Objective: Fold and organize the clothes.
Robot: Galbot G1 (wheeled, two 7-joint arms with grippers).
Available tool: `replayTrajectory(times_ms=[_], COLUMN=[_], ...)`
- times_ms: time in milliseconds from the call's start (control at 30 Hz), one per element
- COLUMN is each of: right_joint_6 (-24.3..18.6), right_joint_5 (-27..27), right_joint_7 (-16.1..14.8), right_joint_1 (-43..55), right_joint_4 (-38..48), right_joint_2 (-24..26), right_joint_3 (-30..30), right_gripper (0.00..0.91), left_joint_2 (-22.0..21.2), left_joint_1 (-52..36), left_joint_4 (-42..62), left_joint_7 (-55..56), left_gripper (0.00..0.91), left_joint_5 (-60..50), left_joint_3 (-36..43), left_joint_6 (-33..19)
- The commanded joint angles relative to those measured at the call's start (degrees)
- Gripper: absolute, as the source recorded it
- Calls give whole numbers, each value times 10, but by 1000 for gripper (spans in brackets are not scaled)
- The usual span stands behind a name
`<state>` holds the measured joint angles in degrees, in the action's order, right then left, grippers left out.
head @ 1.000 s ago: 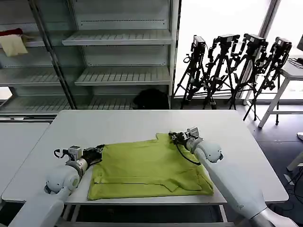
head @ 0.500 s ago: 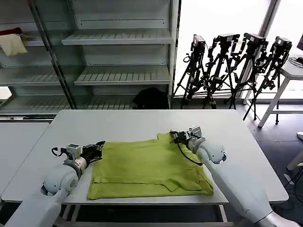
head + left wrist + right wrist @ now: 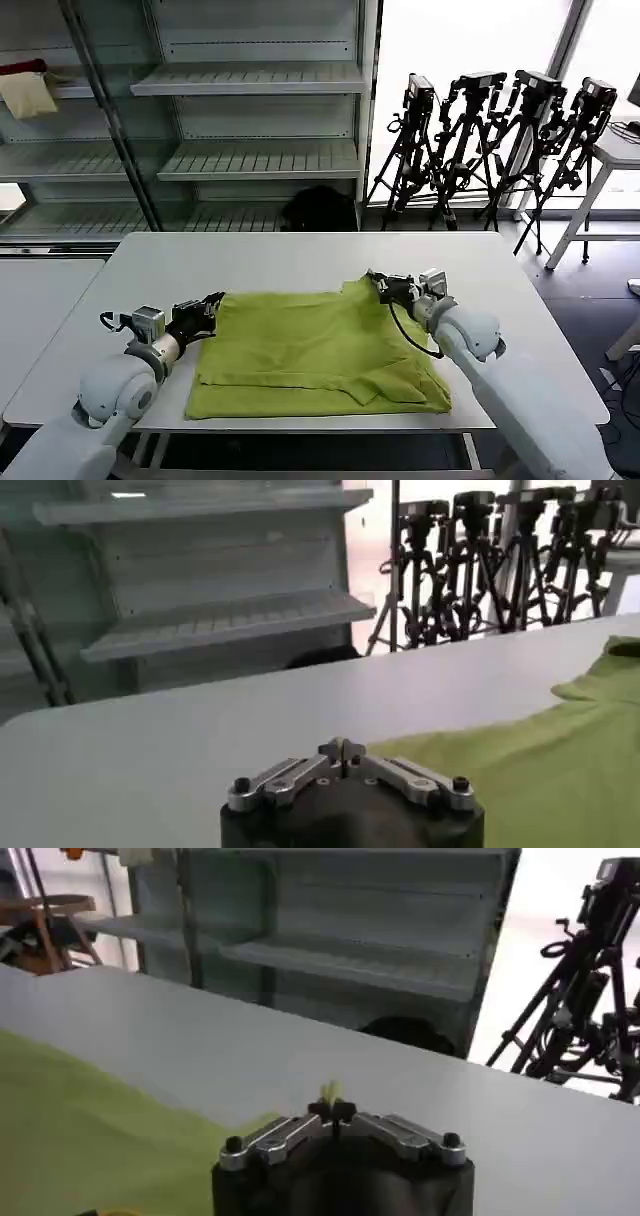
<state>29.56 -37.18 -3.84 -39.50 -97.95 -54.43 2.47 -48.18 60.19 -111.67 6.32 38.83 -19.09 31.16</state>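
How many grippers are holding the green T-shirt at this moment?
2. The left gripper pinches the T-shirt at its far left corner; the right gripper pinches its far right corner, lifted slightly above the table.

You have 1 lime yellow-green T-shirt [image 3: 315, 350] lying partly folded on the white tabletop [image 3: 280, 262], plain side up. Its near edge runs along the tabletop's front edge, and its 2 far corners are lifted, with the cloth slack between them.

T-shirt [image 3: 315, 352] lies on table [image 3: 270, 262], apparently between left gripper [image 3: 203, 312] and right gripper [image 3: 378, 284].
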Motion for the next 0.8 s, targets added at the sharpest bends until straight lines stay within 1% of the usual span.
replayTrajectory(times_ms=[33,200,300,567,700,800], right_joint_6=[-5,-7,-16,-34,-36,-40], right_joint_5=[-8,-9,-5,2,2,6], right_joint_7=[0,-1,0,4,5,4], right_joint_1=[-62,-103,-136,-205,-238,-264], right_joint_4=[-75,-112,-132,-180,-200,-212], right_joint_2=[43,56,61,67,73,79], right_joint_3=[44,64,77,106,118,127], right_gripper=[0,0,0,0,0,0], left_joint_2=[14,15,14,18,17,13], left_joint_1=[36,55,65,129,164,192], left_joint_4=[-54,-70,-72,-94,-107,-115], left_joint_7=[-1,-6,-4,-4,-13,-24], left_gripper=[0,0,0,0,0,0], left_joint_5=[-15,-41,-64,-80,-98,-131], left_joint_3=[-12,-14,-20,-85,-103,-109], left_joint_6=[3,11,18,18,18,13])
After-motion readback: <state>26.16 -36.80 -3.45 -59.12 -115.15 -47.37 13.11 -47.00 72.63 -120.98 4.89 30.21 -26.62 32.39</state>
